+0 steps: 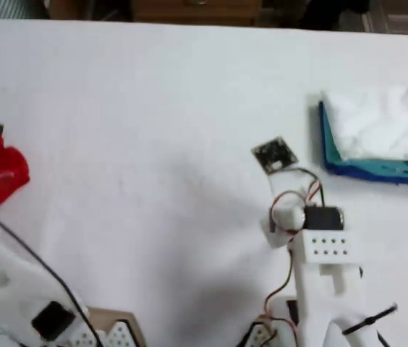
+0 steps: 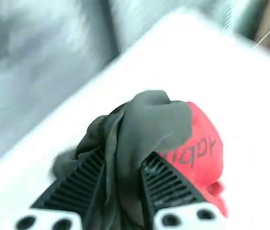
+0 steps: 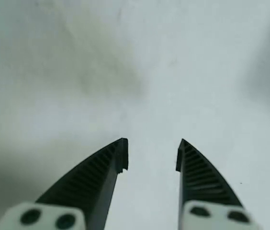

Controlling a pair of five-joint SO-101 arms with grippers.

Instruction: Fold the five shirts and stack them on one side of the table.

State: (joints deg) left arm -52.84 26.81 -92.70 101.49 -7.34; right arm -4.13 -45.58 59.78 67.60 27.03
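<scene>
Two ribbed fingers [image 2: 168, 184] of the left gripper [image 2: 123, 160] are pinched tight on a bunched red shirt [image 2: 197, 148], with its dark grey part squeezed between them. In the high view the crumpled bundle sits at the left edge of the frame, over the white table [image 1: 153, 108]; I cannot tell whether it is lifted or touching. The right gripper [image 3: 152, 143] is spread apart with nothing between its tips, above bare tabletop. At the right edge of the high view lies the stack [image 1: 377, 134] of folded shirts, white on top with teal and blue beneath. At least three layers look finished, though I cannot be sure of the exact count. The red one is not yet spread out, folded or carried across.
</scene>
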